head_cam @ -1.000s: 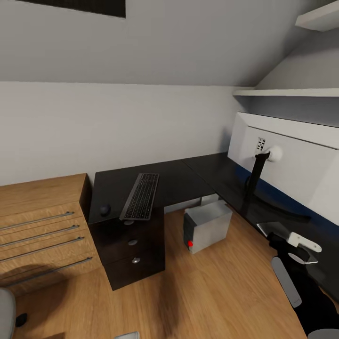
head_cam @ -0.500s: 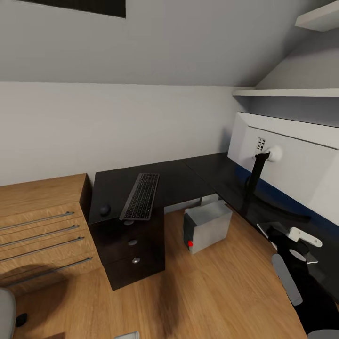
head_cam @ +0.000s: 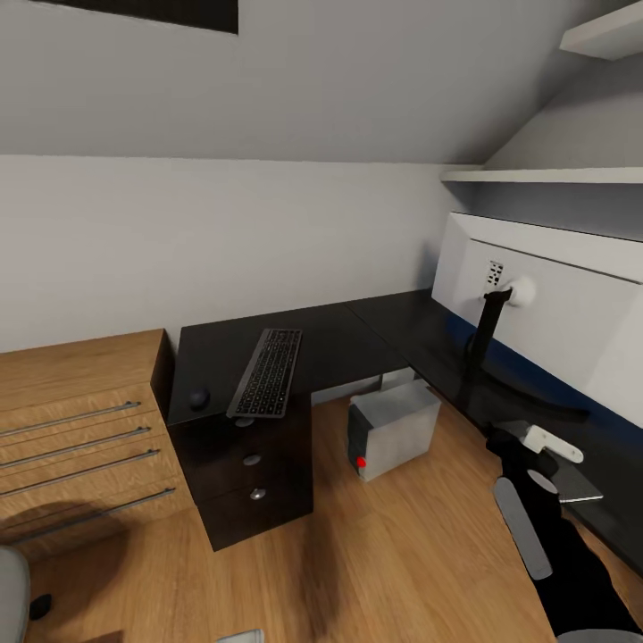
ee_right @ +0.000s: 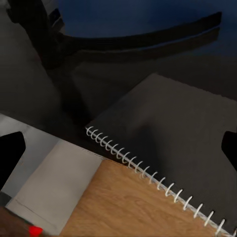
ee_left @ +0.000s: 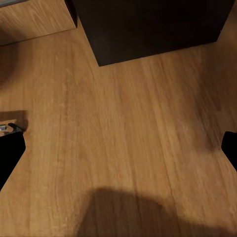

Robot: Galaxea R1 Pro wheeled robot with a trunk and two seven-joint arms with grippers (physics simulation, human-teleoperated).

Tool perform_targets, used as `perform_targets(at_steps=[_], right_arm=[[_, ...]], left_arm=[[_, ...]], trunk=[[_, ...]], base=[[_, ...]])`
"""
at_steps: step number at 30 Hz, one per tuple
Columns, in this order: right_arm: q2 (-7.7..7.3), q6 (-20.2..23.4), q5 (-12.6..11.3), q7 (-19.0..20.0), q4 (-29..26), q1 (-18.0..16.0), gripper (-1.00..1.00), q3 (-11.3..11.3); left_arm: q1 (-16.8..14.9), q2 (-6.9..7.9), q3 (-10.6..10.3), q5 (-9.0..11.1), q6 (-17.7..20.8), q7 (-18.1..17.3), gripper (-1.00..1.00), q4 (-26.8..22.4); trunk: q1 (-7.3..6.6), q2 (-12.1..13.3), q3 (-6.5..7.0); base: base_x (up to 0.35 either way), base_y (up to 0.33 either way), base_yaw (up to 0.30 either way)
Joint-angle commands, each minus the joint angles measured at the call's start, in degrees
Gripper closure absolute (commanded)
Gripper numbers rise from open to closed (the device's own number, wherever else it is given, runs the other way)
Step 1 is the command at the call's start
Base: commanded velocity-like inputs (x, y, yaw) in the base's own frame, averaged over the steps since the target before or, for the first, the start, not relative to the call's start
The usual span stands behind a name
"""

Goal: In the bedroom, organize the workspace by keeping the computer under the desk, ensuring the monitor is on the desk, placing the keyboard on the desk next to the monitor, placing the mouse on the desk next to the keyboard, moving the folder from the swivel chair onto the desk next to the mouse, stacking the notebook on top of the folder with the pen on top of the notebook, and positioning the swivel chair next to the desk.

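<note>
A black L-shaped desk [head_cam: 357, 335] fills the corner. The dark keyboard [head_cam: 265, 373] lies on its left wing, with the round black mouse [head_cam: 198, 396] beside it. At the right the white-backed monitor [head_cam: 545, 304] stands on the desk on its black stand [ee_right: 148, 39]. The grey computer [head_cam: 393, 427] sits on the floor under the desk. A dark spiral notebook [ee_right: 168, 143] lies at the desk's edge [head_cam: 576, 487]. My right gripper [head_cam: 527, 446] hovers open just above the notebook [ee_right: 118, 148]. My left gripper [ee_left: 118, 153] is open over bare floor. Folder and pen are out of view.
A wooden dresser [head_cam: 71, 420] stands left of the desk's drawer unit [head_cam: 250, 482]. A grey chair part [head_cam: 9, 589] shows at the lower left corner. White shelves [head_cam: 545, 176] hang above the monitor. Wood floor [head_cam: 384, 554] lies open in front of the desk.
My right gripper has shifted left and slightly forward over the notebook at the desk's edge. The desk, keyboard, mouse and computer have not moved.
</note>
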Motion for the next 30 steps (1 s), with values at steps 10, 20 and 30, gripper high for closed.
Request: perform_targets(at_steps=[10, 20, 30], right_arm=[[2.36, 0.7, -2.6, 2.0, -0.2, -1.0, -1.00, 4.6], [4.92, -0.3, 0.6, -1.1, -3.1, -0.3, -1.00, 7.7], [5.21, -0.5, 3.1, -1.5, -4.9, -0.2, -1.00, 8.1]], left_arm=[[0.0, -0.68, 0.8, 1.1, 1.6, 0.2, -1.00, -2.2], [-0.1, -0.31, -0.9, -0.7, -1.6, 0.8, -1.00, -0.4], [-0.1, -0.27, -1.0, -0.8, -4.8, 0.8, -1.00, -0.3]], trunk=[[-0.01, 0.0, -0.06], [-0.01, 0.0, -0.06], [-0.01, 0.0, -0.06]], base=[[0.000, 0.000, 0.000], [0.000, 0.000, 0.000], [0.000, 0.000, 0.000]])
